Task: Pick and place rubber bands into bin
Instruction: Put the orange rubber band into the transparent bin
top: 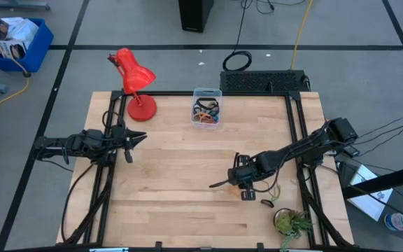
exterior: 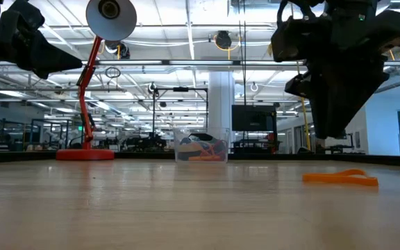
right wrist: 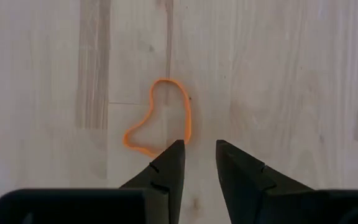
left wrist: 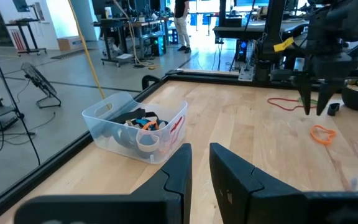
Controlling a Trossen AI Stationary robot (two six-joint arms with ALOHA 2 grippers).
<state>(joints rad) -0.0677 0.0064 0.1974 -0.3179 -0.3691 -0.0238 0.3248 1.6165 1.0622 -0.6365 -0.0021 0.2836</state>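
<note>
The left gripper (top: 137, 138) hangs over the table's left side, fingers a narrow gap apart, empty. Behind the middle, the bin (top: 206, 107) (clear plastic, beside the red lamp (top: 135, 82)) holds a tangle of rubber bands (top: 206, 112). On the right, the right gripper (right wrist: 199, 163) points straight down at the wooden table (top: 180, 189), fingers slightly apart and empty, just beside an orange rubber band (right wrist: 159, 116) lying flat.

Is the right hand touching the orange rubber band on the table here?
Apart. The low view shows the right hand hanging above the table, clear air beneath its tips, while the orange rubber band lies flat on the wood. The right wrist view shows its fingers open, empty.
</note>
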